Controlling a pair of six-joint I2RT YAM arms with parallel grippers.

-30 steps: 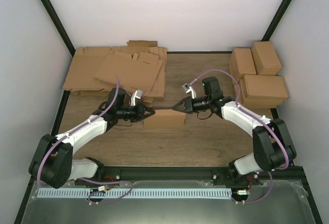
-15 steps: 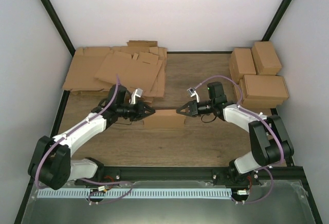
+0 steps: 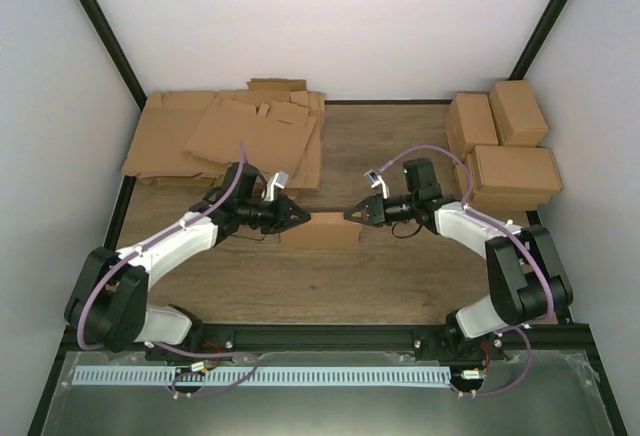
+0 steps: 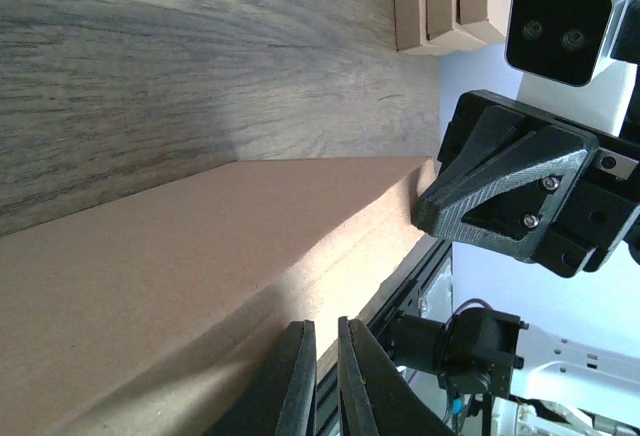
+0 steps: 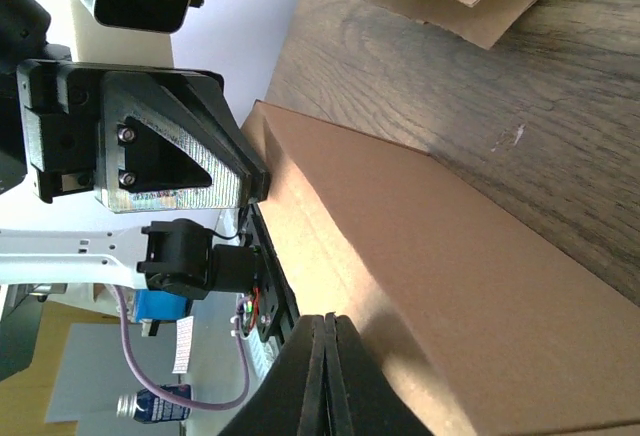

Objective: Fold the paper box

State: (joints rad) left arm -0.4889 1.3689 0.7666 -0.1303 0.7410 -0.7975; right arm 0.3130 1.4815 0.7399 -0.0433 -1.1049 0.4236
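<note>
The paper box lies closed and flat on the middle of the table, a plain brown block. My left gripper points at its left end, tips at the upper left corner. In the left wrist view that gripper hovers over the box's lid, all but shut, with a thin slit between the fingers and nothing in it. My right gripper points at the right end and is shut. Its tip rests close over the box. Each wrist view shows the other gripper at the far end.
A heap of flat cardboard sheets covers the back left of the table. Several folded boxes are stacked at the back right. The black frame rail runs along the near edge.
My left gripper has slid right, up to the box's left end, and its fingers parted a crack. My right wrist turned and its tip shifted slightly along the box's right end.
</note>
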